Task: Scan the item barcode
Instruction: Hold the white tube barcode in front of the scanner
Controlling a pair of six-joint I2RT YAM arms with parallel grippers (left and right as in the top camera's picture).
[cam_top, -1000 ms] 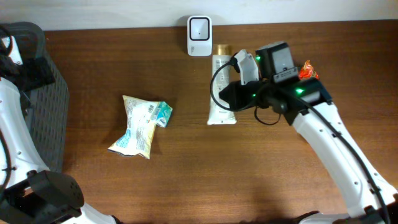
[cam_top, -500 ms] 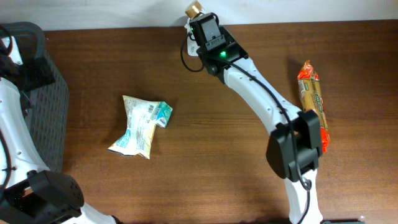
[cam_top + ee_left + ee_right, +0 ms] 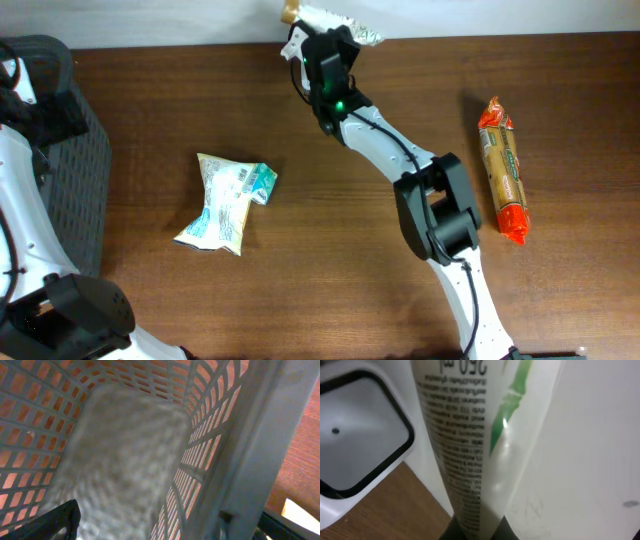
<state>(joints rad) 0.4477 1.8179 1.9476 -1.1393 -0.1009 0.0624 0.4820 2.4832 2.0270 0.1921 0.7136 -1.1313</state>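
A white tube (image 3: 322, 17) with a gold cap is the item. My right gripper (image 3: 338, 42) is shut on its lower end and holds it off the table at the back wall. In the right wrist view the tube (image 3: 470, 435) rises from between the fingers of the right gripper (image 3: 477, 532), its printed side turned toward the white scanner (image 3: 355, 455), which stands just to its left. In the overhead view the arm hides the scanner. My left gripper (image 3: 165, 530) is open with nothing in it, above the grey basket (image 3: 215, 435).
A crumpled snack packet (image 3: 225, 203) lies left of centre on the brown table. A long orange-red packet (image 3: 503, 170) lies at the right. The grey basket (image 3: 70, 170) stands at the left edge with my left arm over it.
My right arm has swung from the middle right to the back wall, lifting the tube off the table and bringing it over to the scanner. The left arm has not moved.
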